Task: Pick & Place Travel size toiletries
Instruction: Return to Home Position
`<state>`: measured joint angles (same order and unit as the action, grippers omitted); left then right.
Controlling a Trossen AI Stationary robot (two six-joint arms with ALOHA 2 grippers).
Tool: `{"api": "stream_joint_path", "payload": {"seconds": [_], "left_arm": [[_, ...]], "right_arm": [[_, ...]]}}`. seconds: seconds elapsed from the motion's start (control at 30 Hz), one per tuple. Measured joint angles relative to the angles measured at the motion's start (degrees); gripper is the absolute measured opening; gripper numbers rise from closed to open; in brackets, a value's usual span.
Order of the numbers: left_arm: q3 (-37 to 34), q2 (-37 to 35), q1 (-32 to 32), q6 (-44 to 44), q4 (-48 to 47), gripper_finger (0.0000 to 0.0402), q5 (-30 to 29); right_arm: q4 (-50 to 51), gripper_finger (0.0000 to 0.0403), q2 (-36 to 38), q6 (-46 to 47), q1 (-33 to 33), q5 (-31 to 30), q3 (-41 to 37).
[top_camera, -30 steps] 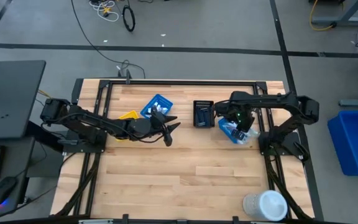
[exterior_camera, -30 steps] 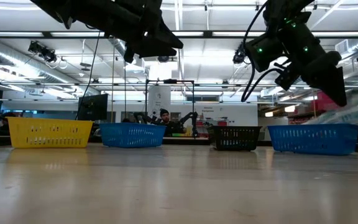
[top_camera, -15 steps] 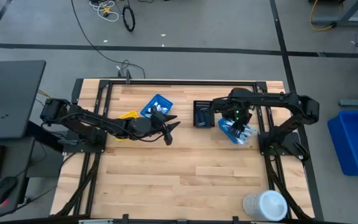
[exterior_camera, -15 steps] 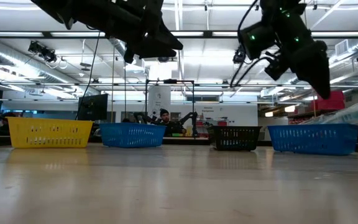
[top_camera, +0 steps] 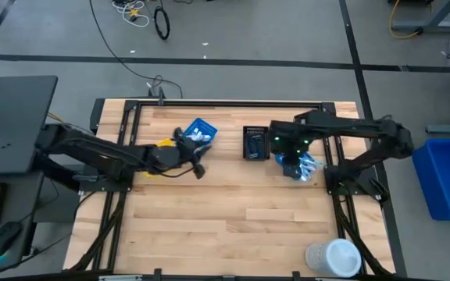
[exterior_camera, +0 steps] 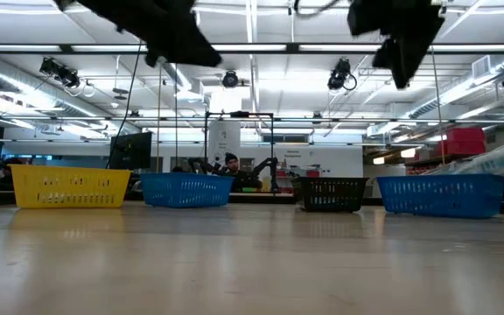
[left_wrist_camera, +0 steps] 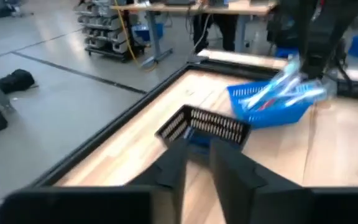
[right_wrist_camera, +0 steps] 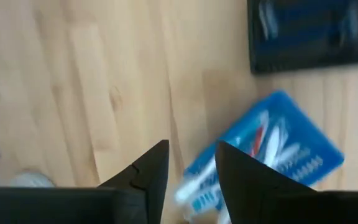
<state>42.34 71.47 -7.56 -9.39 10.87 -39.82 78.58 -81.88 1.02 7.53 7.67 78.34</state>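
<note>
Since the frame a second earlier, the left arm has drawn back toward its base, and both arms have risen to the top edge of the low view. The left arm lies stretched along the desk point(top_camera: 233, 226) from its left edge. The left hand point(left_wrist_camera: 196, 146) hangs over bare wood beside the yellow bin point(exterior_camera: 68, 187) and the left blue bin point(top_camera: 201, 127), on the side toward the desk's middle. Its fingers stand a narrow gap apart with nothing between them. The black bin point(top_camera: 255, 143) sits in the middle of the row. The travel size toiletries point(left_wrist_camera: 294, 84) lie in the blue bins: pale items in the left one, and tubes and toothbrushes in the right blue bin point(exterior_camera: 443, 194), some of them jutting over its rim. The right arm reaches in from the desk's right edge with its elbow bent. The right hand point(right_wrist_camera: 192, 148) points straight down over that bin's edge nearest the black bin, fingers apart and holding nothing. A white round container point(top_camera: 333, 257) stands at the near right corner, well apart.
</note>
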Motion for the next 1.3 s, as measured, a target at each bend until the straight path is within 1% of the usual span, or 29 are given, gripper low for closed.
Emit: {"api": "stream_joint_path", "payload": {"seconds": [0.07,0.1,0.13,0.2,0.33,0.4,0.43,0.57,0.67,0.73,0.8,0.9,0.97,1.03,1.3], "left_arm": [[0.05,-4.82,-0.44,1.07,-7.96,0.0058,0.50],[0.05,-6.97,-0.78,3.40,-12.24,0.0044,1.69],[0.05,-8.87,-1.11,5.95,-15.94,0.0031,3.11],[-0.01,-12.16,-1.66,8.20,-23.16,0.0011,4.55],[-0.04,-18.64,-1.64,7.90,-30.39,0.0010,5.09],[-0.76,-21.45,-1.59,8.27,-30.18,0.0015,5.56],[-1.54,-23.12,-1.61,8.80,-29.66,0.0015,6.73],[-6.48,-30.15,-1.40,11.90,-25.19,0.0017,14.10],[-11.34,-35.71,-0.78,13.34,-20.26,0.0017,17.03],[-14.45,-39.65,-0.06,14.35,-16.45,0.0017,17.95],[-17.59,-43.66,0.69,14.25,-14.98,0.0017,19.70],[-21.57,-50.00,1.48,12.58,-13.91,0.0018,23.00],[-23.77,-54.20,1.69,12.32,-14.09,0.0018,23.48],[-25.57,-58.08,1.76,12.02,-13.80,0.0018,23.48],[-30.84,-71.58,1.76,15.63,-14.31,0.0018,25.72]], "right_arm": [[-3.71,0.0133,3.54,-0.12,-1.24,-0.04,-0.64],[-6.03,0.0131,5.71,-0.93,-1.84,-0.08,-1.43],[-9.02,0.0128,8.05,-2.35,-2.27,-0.09,-2.59],[-16.79,0.0123,13.30,-6.18,-2.77,-0.05,-5.73],[-34.61,0.0114,24.10,-10.25,-2.76,0.54,-14.50],[-41.92,0.0111,29.07,-10.92,-2.59,1.61,-19.79],[-45.21,0.0109,31.49,-10.94,-2.59,1.91,-22.55],[-55.54,0.0105,39.76,-9.37,-2.62,2.09,-32.98],[-60.74,0.0103,44.58,-7.52,-2.60,2.09,-39.46],[-61.88,0.0104,47.37,-7.48,-2.60,2.09,-42.34],[-62.48,0.0104,49.90,-7.48,-2.63,2.37,-45.23],[-65.17,0.0101,53.67,-7.88,-2.67,6.21,-49.19],[-66.41,0.0098,56.17,-8.72,-2.67,8.97,-50.81],[-66.65,0.0096,58.63,-9.04,-2.67,10.44,-52.25],[-68.23,0.0085,66.58,-9.47,-2.65,10.57,-57.10]]}}
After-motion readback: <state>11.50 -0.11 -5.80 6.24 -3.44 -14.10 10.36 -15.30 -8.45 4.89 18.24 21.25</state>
